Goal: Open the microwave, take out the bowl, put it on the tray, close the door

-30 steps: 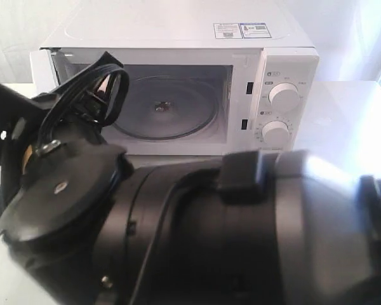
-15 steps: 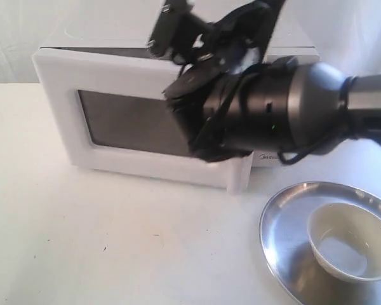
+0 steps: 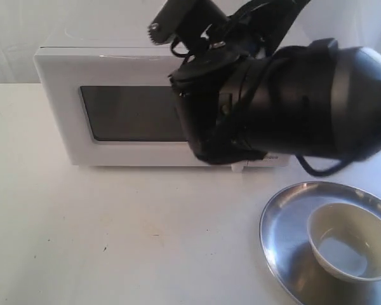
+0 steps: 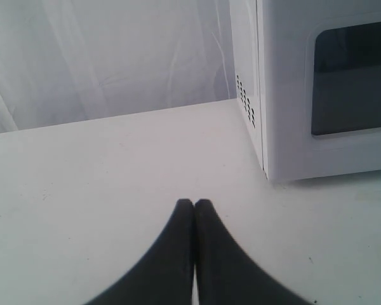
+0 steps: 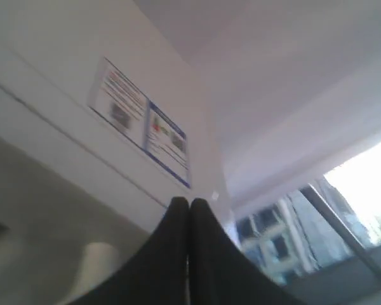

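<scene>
Left jaws, right jaws are pressing together, empty. Bowl (image 3: 343, 248) is sitting inside tray (image 3: 282, 251) rim, lower right; surface (image 3: 114, 235) is extending leftward.

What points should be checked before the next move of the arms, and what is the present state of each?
1. Door closed flush on the microwave: ok as far as visible; its right edge is hidden.
2. Bowl resting inside the tray: ok.
3. Left gripper, fingers together, holding nothing: ok.
4. Right gripper, fingers together, holding nothing: ok.
5. Right gripper clear of the microwave top: cannot tell.
</scene>
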`<state>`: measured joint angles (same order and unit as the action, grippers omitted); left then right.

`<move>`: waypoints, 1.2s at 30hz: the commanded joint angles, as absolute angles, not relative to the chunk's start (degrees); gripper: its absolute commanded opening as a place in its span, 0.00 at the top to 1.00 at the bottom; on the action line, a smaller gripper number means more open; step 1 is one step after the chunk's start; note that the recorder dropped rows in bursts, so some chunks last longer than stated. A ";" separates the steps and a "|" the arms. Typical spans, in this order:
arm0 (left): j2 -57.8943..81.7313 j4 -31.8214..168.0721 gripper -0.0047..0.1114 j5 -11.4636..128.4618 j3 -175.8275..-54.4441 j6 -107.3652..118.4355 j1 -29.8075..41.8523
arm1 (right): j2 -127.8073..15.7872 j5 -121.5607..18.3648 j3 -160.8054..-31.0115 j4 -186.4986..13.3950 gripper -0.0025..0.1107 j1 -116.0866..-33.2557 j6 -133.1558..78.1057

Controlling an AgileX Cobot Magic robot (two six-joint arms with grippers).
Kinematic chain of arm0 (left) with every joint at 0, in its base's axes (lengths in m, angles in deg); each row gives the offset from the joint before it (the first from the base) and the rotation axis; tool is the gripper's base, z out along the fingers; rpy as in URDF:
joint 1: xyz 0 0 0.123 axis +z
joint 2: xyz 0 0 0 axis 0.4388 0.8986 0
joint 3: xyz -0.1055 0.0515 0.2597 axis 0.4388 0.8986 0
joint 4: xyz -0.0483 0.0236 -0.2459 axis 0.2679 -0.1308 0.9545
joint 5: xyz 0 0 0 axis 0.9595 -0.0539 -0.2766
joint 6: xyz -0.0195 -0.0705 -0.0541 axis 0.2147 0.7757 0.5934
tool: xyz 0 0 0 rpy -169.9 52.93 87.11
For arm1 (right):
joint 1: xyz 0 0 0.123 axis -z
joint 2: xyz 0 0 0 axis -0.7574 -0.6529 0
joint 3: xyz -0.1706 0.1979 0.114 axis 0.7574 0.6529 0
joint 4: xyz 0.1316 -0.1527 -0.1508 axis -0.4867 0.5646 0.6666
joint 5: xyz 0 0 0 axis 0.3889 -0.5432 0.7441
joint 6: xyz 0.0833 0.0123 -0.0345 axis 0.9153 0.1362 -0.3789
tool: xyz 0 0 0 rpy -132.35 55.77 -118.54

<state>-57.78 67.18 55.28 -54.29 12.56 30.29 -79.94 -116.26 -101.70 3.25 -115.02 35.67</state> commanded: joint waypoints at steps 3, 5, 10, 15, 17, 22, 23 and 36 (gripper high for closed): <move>-57.89 67.63 0.96 54.98 -54.44 12.56 30.23 | -63.31 -108.02 -92.29 9.34 0.98 -130.78 45.82; -57.89 67.63 0.96 54.98 -54.44 12.56 30.23 | -56.10 -105.87 -87.76 9.34 0.98 -135.79 45.82; -57.89 67.63 0.96 54.98 -54.44 12.56 30.23 | -38.52 -90.41 -76.00 9.08 0.98 -142.14 47.87; -57.89 67.63 0.96 54.98 -54.44 12.56 30.23 | -24.69 -83.12 -68.20 3.91 0.98 -142.28 56.49; -57.89 67.63 0.96 54.98 -54.44 12.56 30.23 | -20.35 -83.12 -67.25 1.12 0.98 -142.28 57.00; -57.89 67.63 0.96 54.98 -54.44 12.56 30.23 | -12.66 -83.33 -66.99 0.88 0.98 -142.28 57.00; -57.89 67.63 0.96 54.98 -54.44 12.56 30.23 | -11.38 -83.33 -66.99 0.88 0.98 -142.28 57.00; -57.89 67.63 0.96 54.98 -54.44 12.56 30.23 | -1.02 -95.19 -65.05 -1.22 0.98 -142.28 55.70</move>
